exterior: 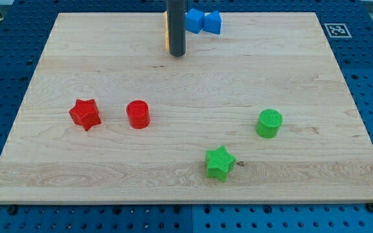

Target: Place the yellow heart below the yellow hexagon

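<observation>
With no claw fitted, our tip [177, 54] hides most of a yellow block [166, 35], so we risk nudging the adjacent blue blocks [203, 21] when pushing

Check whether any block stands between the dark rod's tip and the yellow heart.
No visible block does. My tip sits beside a yellow block, a sliver at the rod's edge on the view's left, shape hidden. Blue blocks lie on the rod's other side.
</observation>
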Action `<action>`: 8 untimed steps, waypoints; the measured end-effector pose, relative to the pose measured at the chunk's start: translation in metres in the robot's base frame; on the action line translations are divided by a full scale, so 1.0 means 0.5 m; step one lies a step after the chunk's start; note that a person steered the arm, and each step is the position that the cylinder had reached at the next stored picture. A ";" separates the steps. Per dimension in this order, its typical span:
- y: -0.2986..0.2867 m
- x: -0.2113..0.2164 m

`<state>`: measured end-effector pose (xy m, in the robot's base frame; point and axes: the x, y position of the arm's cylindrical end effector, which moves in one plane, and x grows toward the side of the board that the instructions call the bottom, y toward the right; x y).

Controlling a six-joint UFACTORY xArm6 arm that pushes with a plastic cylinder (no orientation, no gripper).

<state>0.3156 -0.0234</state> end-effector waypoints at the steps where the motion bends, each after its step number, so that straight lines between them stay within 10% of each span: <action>1: 0.000 -0.044; 6: -0.050 -0.056; 8: -0.216 0.086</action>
